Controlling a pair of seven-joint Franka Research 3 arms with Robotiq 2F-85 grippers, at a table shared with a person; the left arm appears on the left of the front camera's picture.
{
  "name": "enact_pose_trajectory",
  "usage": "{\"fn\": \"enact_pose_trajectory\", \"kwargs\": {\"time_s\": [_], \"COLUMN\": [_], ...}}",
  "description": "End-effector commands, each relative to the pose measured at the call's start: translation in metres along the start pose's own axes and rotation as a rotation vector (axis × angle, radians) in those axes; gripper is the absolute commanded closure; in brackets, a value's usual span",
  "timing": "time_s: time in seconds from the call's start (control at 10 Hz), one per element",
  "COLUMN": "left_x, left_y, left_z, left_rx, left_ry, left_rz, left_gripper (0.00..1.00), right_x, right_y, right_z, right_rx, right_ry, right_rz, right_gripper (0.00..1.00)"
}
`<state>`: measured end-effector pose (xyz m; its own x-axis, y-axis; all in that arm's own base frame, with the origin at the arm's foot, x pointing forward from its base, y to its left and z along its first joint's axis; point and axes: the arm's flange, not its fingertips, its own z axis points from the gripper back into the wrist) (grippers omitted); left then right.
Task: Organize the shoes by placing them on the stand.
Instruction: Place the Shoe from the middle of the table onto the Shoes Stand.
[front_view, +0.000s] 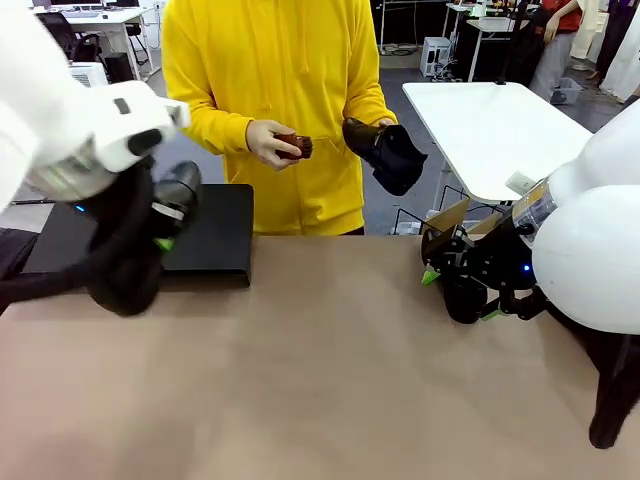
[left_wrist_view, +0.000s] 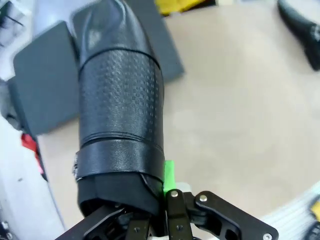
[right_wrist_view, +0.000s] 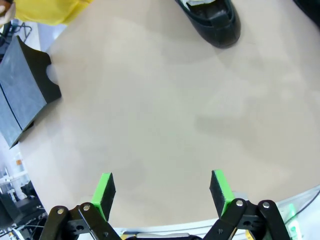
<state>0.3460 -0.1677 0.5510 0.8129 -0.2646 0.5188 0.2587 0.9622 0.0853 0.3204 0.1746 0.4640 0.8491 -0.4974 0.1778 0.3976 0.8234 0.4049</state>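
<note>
My left gripper (front_view: 165, 228) is shut on the heel end of a glossy black shoe (front_view: 180, 187), held just over the near edge of the low black stand (front_view: 215, 235). In the left wrist view the held shoe (left_wrist_view: 120, 100) points toe first at the stand (left_wrist_view: 45, 90), with one green pad (left_wrist_view: 169, 172) against its side. Another shoe (left_wrist_view: 300, 30) lies on the tan table farther off, and a shoe (right_wrist_view: 215, 20) also lies beyond my right gripper (right_wrist_view: 162, 192), which is open over bare table. The person holds a third black shoe (front_view: 392, 155).
The person in a yellow hoodie stands at the far edge, with a small brown item (front_view: 293, 146) in the other hand. My right gripper (front_view: 460, 295) hangs well above the table's right side. The stand (right_wrist_view: 20, 95) sits far left. A white table (front_view: 490, 120) stands behind.
</note>
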Motion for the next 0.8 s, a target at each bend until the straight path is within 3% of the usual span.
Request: {"fn": "enact_pose_trajectory", "kwargs": {"time_s": [0.0,0.1,0.2,0.3,0.6,0.7], "left_x": [0.017,0.019,0.013,0.013,0.013,0.013], "left_y": [0.033,0.055,0.051,0.052,0.052,0.053], "left_z": [-0.012,-0.008,0.005,-0.015,-0.015,-0.016], "left_rx": [0.124,0.132,-0.031,0.106,0.106,0.087], "left_ry": [-0.086,-0.015,0.144,-0.031,-0.031,0.014], "left_rz": [-0.020,-0.034,0.128,-0.024,-0.024,-0.006], "left_gripper": [1.00,1.00,1.00,1.00,1.00,1.00], "right_x": [0.002,0.002,0.002,0.002,0.002,0.002], "right_y": [0.000,0.000,0.000,0.000,0.000,0.000], "right_z": [0.000,0.000,0.000,0.000,0.000,0.000], "right_rx": [0.014,0.014,0.014,0.014,0.014,0.014], "right_ry": [-0.003,-0.003,-0.003,-0.003,-0.003,-0.003], "right_rz": [0.019,0.019,0.019,0.019,0.019,0.019], "right_gripper": [0.00,0.00,0.00,0.00,0.00,0.00]}}
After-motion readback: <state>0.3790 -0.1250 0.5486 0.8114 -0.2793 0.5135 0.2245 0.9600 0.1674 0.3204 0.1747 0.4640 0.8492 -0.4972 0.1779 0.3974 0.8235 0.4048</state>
